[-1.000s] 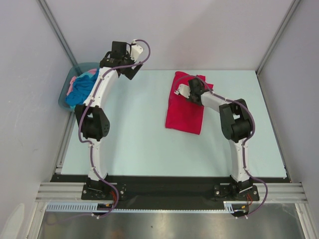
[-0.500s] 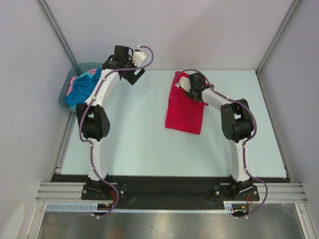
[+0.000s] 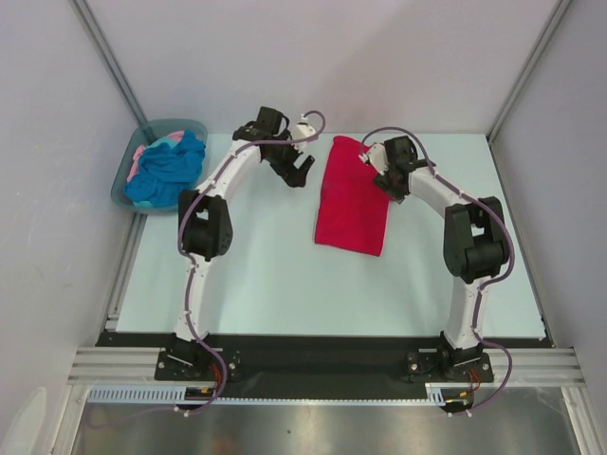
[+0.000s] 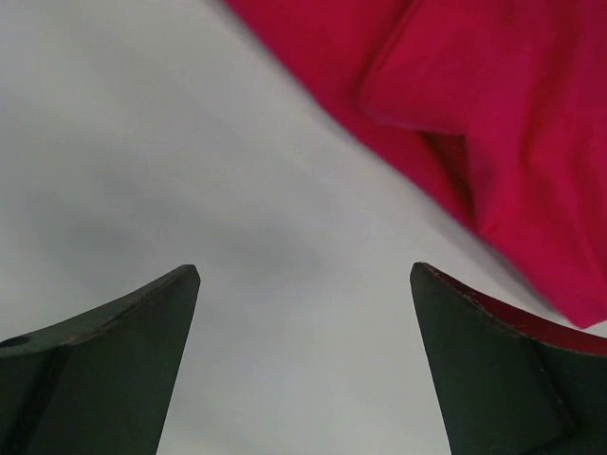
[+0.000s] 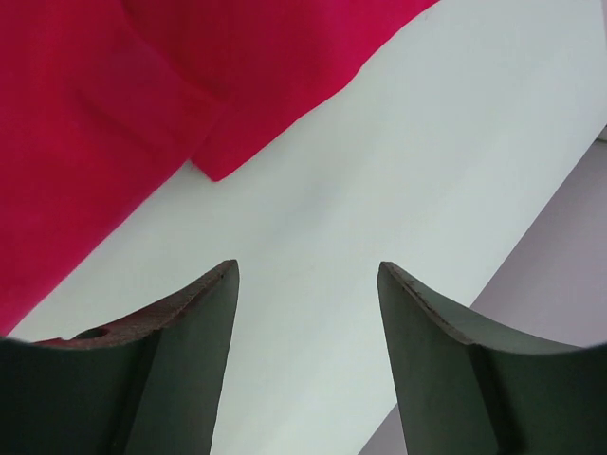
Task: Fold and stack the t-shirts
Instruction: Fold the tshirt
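The crimson-red t-shirt (image 3: 353, 197) lies folded into a long strip on the table, right of centre. It also shows in the left wrist view (image 4: 493, 114) and in the right wrist view (image 5: 142, 85). My left gripper (image 3: 301, 172) is open and empty, just left of the shirt's far end, over bare table (image 4: 303, 284). My right gripper (image 3: 395, 181) is open and empty at the shirt's far right edge, over bare table (image 5: 308, 275). The turquoise-blue t-shirt (image 3: 171, 166) and the pale pink t-shirt (image 3: 140, 155) lie crumpled in the tub.
The grey-teal plastic tub (image 3: 128, 190) stands off the table's far left corner. The pale table (image 3: 256, 275) is bounded by grey walls behind and at both sides. The right wrist view shows the table's edge and the wall (image 5: 569, 275).
My left arm has swung right from beside the tub to the red shirt's left edge. My right gripper has moved off the top of the shirt to its far right edge.
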`<action>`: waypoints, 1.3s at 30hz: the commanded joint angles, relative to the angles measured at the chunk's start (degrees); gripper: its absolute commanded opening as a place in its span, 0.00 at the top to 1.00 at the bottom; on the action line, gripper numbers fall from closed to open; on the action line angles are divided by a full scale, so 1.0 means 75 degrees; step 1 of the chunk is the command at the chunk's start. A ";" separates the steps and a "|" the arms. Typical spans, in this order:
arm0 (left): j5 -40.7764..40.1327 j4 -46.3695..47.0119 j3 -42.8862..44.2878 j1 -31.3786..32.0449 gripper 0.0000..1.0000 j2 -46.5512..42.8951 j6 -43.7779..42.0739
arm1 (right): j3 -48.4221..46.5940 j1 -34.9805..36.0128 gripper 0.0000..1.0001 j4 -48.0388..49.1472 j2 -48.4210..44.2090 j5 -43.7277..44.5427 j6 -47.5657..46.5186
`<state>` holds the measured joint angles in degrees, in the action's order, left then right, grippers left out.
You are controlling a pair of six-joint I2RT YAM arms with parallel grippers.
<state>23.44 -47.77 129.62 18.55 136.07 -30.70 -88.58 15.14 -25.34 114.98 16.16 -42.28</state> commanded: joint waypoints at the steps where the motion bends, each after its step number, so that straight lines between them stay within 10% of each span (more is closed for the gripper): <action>1: 0.1290 -0.0077 0.0517 0.0070 0.00 0.0395 0.1159 | 0.0150 0.0115 0.34 -0.0289 -0.0647 0.0118 0.0247; 28: 0.5674 0.5501 -0.0583 0.0094 0.00 0.1697 0.8603 | 0.0302 -0.0002 0.35 -0.0231 -0.0916 0.0974 -0.0819; 39: 0.4223 0.2553 0.0294 0.0047 0.00 0.1217 0.6053 | 0.0244 0.0138 0.35 -0.0160 -0.0717 0.1032 -0.0772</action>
<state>57.98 -20.56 127.70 19.05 149.34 22.20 -86.26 15.57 -28.36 111.33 22.96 -47.48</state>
